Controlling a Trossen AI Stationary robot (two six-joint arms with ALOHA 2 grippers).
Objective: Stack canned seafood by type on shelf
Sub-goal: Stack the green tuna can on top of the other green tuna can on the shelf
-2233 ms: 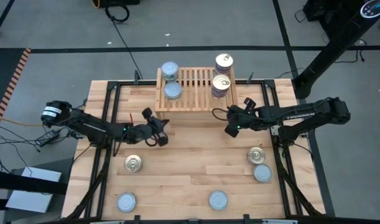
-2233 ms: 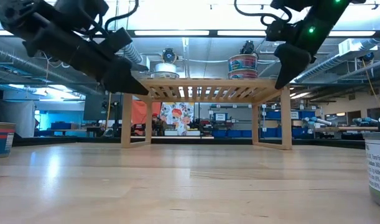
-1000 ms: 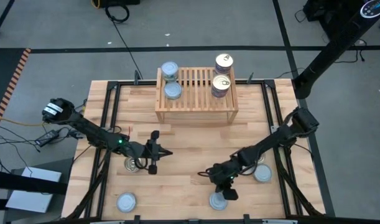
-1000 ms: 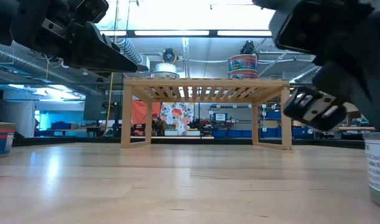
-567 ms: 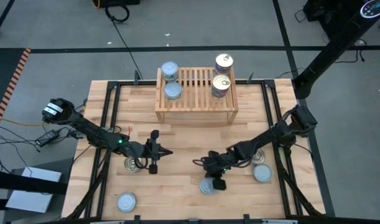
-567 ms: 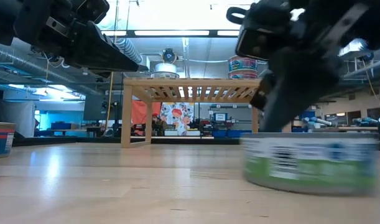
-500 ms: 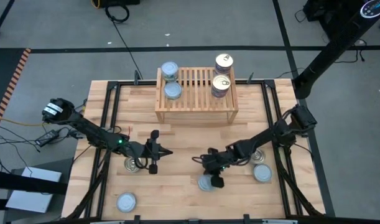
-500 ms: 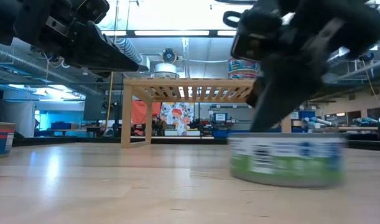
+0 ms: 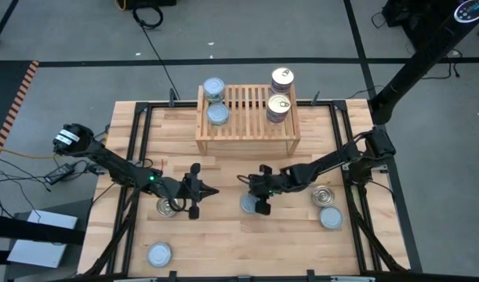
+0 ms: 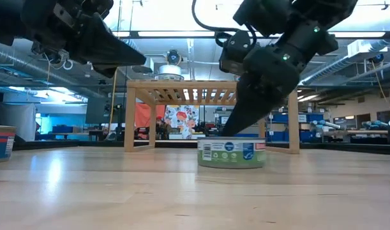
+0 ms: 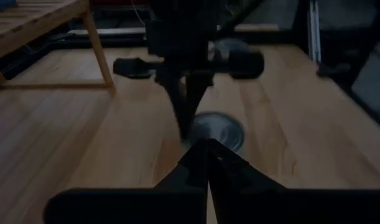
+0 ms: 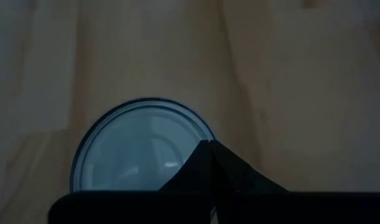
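Bare planks around mid-table tin (image 9: 249,204)

Legible text: none.

- Tin (image 10: 232,153) on the tabletop, low view: green-and-white label with a small blue emblem and lines of print, too small to read.
- Tin (image 10: 249,68) on the shelf (image 10: 210,89): coloured label, wording unreadable.
- Tin (image 10: 1,144) at the picture's edge: blue-and-red label, wording unreadable.

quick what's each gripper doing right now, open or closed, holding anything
Left gripper: closed, holding nothing, hovering over the table.
Right gripper: closed, holding nothing, its tips against a silver-lidded tin standing on the table.
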